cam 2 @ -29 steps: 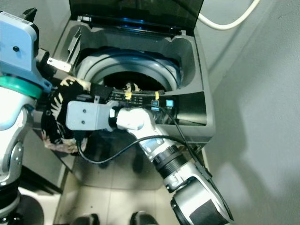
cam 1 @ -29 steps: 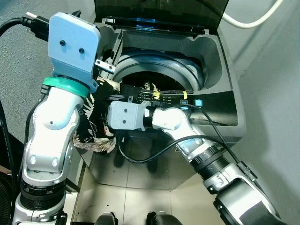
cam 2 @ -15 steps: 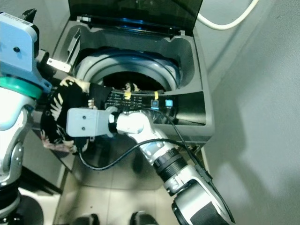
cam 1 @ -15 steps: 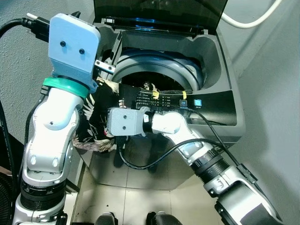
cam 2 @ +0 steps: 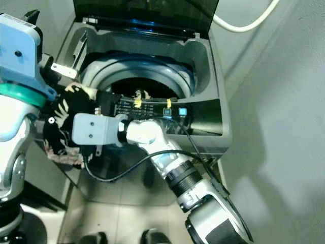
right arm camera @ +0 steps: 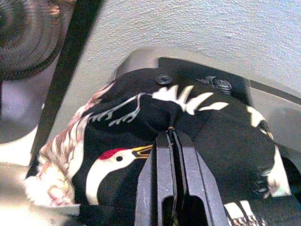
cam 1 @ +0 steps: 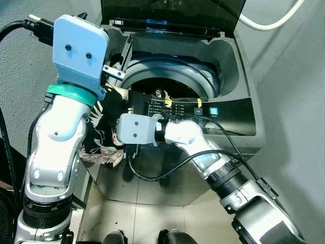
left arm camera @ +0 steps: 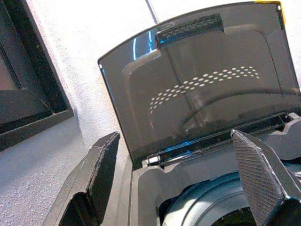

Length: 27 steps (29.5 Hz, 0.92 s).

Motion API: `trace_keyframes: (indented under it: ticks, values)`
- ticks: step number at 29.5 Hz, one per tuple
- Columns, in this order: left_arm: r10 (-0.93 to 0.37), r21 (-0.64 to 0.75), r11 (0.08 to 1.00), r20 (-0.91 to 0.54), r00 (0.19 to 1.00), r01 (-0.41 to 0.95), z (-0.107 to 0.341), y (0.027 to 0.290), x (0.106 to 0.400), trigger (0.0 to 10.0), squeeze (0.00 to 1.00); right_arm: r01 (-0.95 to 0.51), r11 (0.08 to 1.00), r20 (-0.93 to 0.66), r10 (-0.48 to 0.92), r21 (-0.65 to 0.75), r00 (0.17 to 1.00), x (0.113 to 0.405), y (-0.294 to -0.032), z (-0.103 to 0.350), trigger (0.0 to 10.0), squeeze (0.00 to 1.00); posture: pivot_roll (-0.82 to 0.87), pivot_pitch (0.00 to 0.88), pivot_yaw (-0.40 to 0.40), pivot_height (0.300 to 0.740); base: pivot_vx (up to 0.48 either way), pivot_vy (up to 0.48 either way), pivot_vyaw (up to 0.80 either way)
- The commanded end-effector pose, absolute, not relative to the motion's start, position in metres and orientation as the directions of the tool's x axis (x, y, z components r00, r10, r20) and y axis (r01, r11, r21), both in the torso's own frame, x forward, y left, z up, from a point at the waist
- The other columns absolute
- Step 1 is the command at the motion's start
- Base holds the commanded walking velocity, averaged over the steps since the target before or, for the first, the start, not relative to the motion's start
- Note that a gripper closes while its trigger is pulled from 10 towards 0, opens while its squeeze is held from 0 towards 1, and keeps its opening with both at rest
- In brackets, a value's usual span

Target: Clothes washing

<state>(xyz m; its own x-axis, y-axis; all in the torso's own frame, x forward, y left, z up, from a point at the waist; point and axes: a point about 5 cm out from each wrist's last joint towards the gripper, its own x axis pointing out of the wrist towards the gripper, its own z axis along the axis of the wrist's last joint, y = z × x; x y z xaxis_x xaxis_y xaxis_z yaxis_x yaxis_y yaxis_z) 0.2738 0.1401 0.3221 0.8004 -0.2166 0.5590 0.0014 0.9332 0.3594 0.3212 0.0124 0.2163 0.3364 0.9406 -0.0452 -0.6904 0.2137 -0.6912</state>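
Laundry day at a top-loading washing machine (cam 1: 238, 109), its smoked lid (left arm camera: 197, 89) propped upright so the drum (cam 1: 175, 84) stands open to be loaded. A black garment (right arm camera: 155, 136) printed with white cranes hangs over the machine's front left corner, part of it on the rim and part trailing down the outside panel, not yet in the tub. The right gripper (right arm camera: 171, 155) reaches across the front of the machine to that corner; its two black fingers (right arm camera: 162, 174) are pressed narrowly together, pinching a fold of the fabric near the top of the bundle, a grasp that looks meant to gather the drooping cloth and carry it over the rim. The left gripper (left arm camera: 188, 183) is raised beside the tub's left edge, its fingers (left arm camera: 256, 174) spread wide with nothing between them, looking across the opening toward the lid; it seems poised to steady or catch the cloth as it comes over. Next, by this reading, the right arm must lift the garment clear of the control panel (cam 1: 177, 108) and release it above the drum; loose fabric catching on the corner is the likely risk.
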Motion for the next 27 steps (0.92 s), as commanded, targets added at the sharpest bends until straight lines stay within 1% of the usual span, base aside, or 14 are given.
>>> trace_keyframes:
  ticks: [1,2,3,4,5,6,8,9,10,11,19,24,25,27]
  values:
    - [-0.217,0.357,0.934,0.549,0.807,0.008,0.319,0.14,0.275,10.0,0.0,-0.688,0.28,0.017,0.932,-0.669,0.362,0.327,0.01,0.229,0.0,0.0,0.11,0.092,-0.035,0.74,0.0,0.0,0.0]
    - [-0.215,0.353,0.935,0.554,0.805,0.006,0.32,0.139,0.275,10.0,0.0,-0.627,0.429,0.139,0.878,-0.65,0.457,0.342,0.004,0.253,10.0,0.0,0.11,0.088,-0.038,0.74,0.0,0.0,0.0]
    - [-0.213,0.351,0.936,0.556,0.803,0.006,0.32,0.139,0.274,10.0,0.0,-0.558,0.553,0.24,0.81,-0.619,0.535,0.354,-0.003,0.274,10.0,0.0,0.11,0.087,-0.038,0.74,0.0,0.0,0.0]
    - [-0.213,0.351,0.936,0.556,0.803,0.006,0.32,0.139,0.274,10.0,0.0,-0.558,0.553,0.24,0.81,-0.619,0.535,0.354,-0.003,0.274,10.0,0.0,0.11,0.087,-0.038,0.74,0.0,0.0,0.0]
    - [-0.212,0.349,0.937,0.559,0.802,0.005,0.321,0.139,0.275,10.0,0.0,-0.474,0.656,0.333,0.729,-0.587,0.598,0.364,-0.011,0.293,10.0,0.0,0.11,0.085,-0.039,0.74,0.0,0.0,0.0]
    - [-0.212,0.349,0.937,0.559,0.802,0.005,0.321,0.139,0.275,10.0,0.0,-0.474,0.656,0.333,0.729,-0.587,0.598,0.364,-0.011,0.293,10.0,0.0,0.11,0.085,-0.039,0.74,0.0,0.0,0.0]
    - [-0.211,0.346,0.938,0.56,0.801,0.004,0.321,0.139,0.275,10.0,0.0,-0.24,0.859,0.508,0.47,-0.453,0.721,0.383,-0.038,0.329,10.0,0.0,0.11,0.078,-0.04,0.74,0.0,0.0,0.0]
    - [-0.211,0.346,0.938,0.56,0.801,0.004,0.321,0.139,0.275,10.0,0.0,-0.24,0.859,0.508,0.47,-0.453,0.721,0.383,-0.038,0.329,10.0,0.0,0.11,0.078,-0.04,0.74,0.0,0.0,0.0]
    - [-0.211,0.346,0.938,0.561,0.801,0.005,0.32,0.138,0.275,10.0,0.0,-0.127,0.913,0.562,0.343,-0.387,0.753,0.389,-0.051,0.341,10.0,0.0,0.11,0.074,-0.042,0.74,0.0,0.0,0.0]
    - [-0.212,0.346,0.938,0.561,0.8,0.006,0.32,0.138,0.275,10.0,0.0,-0.054,0.934,0.584,0.265,-0.353,0.767,0.393,-0.059,0.347,10.0,0.0,0.11,0.074,-0.042,0.74,0.0,0.0,0.0]
    - [-0.212,0.348,0.938,0.563,0.799,0.004,0.32,0.138,0.275,10.0,0.0,0.046,0.871,0.549,0.266,-0.489,0.793,0.398,-0.057,0.336,10.0,0.0,0.11,0.065,-0.043,0.74,0.0,0.0,0.0]
    - [-0.214,0.349,0.937,0.563,0.798,0.005,0.32,0.138,0.274,10.0,0.0,0.006,0.858,0.504,0.297,-0.514,0.811,0.402,-0.053,0.323,10.0,0.0,0.11,0.065,-0.04,0.74,0.0,0.0,0.0]
    - [-0.215,0.35,0.937,0.562,0.799,0.006,0.32,0.138,0.275,10.0,0.0,-0.023,0.863,0.495,0.311,-0.505,0.811,0.403,-0.051,0.32,10.0,1.0,0.11,0.066,-0.039,0.74,0.0,0.0,0.0]
    - [-0.215,0.35,0.937,0.561,0.799,0.007,0.319,0.138,0.275,10.0,0.0,-0.062,0.869,0.484,0.332,-0.491,0.81,0.403,-0.049,0.318,10.0,1.0,0.1,0.069,-0.039,0.74,0.0,0.0,0.0]
